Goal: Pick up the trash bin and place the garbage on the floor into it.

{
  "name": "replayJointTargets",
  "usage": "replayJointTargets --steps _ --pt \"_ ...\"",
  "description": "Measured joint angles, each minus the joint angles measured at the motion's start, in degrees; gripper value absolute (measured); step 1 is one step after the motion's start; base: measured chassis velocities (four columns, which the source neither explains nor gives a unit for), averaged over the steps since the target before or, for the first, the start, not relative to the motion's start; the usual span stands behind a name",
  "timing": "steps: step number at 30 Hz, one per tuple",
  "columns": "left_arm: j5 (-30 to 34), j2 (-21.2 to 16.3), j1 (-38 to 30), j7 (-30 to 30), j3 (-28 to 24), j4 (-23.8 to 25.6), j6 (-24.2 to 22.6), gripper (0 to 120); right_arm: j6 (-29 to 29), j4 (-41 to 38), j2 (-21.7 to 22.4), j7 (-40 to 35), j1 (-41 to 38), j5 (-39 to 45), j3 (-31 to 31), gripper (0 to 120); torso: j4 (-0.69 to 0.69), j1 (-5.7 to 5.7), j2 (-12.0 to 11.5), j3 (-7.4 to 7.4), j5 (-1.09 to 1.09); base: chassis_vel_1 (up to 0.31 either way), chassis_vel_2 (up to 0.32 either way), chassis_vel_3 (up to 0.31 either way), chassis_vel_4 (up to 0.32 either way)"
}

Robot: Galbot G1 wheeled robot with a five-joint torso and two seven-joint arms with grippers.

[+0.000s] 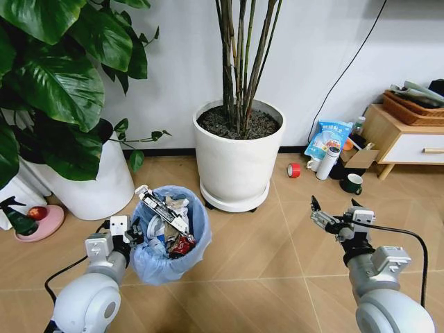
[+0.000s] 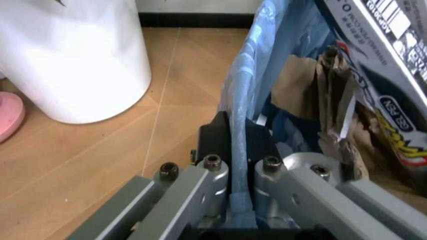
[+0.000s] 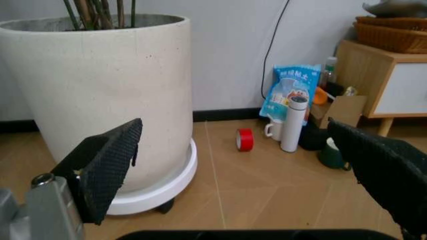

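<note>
- Your left gripper (image 1: 132,232) is clamped on the rim of the trash bin (image 1: 170,260); in the left wrist view its two dark pads (image 2: 220,137) pinch the light-blue bag edge between them, jaws nearly closed on that thin rim.
- The trash bin sits at the lower left of your head view, just in front of the left arm, over the floor (image 1: 277,257) — you cannot tell from these views whether its base touches the planks.
- The garbage (image 1: 166,222) is inside the bin: printed wrappers, a crumpled brown paper and a red can piled up to the rim, one long wrapper sticking out past it.
- Your right gripper (image 1: 333,211) hangs over bare floor to the right, well apart from the bin — fingers spread wide, nothing between them.
- Through those open fingers the right wrist view looks at the big white plant pot (image 3: 107,100) on its wheeled saucer, with a red tape roll (image 3: 245,139) on the floor beyond, near the wall.
</note>
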State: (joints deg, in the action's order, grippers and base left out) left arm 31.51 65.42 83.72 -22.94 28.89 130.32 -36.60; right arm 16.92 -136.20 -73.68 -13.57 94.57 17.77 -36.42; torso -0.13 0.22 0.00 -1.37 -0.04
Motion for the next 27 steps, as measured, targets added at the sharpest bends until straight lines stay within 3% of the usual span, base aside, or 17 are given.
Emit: replayJointTargets --steps 27 --pt "-0.8 0.0 1.4 0.4 -0.8 1.8 0.4 0 -1.1 -1.5 -0.9 0.1 3.1 -3.4 0.9 100 0.0 0.01 0.0 -0.01 -0.01 0.203 0.001 -0.2 -0.005"
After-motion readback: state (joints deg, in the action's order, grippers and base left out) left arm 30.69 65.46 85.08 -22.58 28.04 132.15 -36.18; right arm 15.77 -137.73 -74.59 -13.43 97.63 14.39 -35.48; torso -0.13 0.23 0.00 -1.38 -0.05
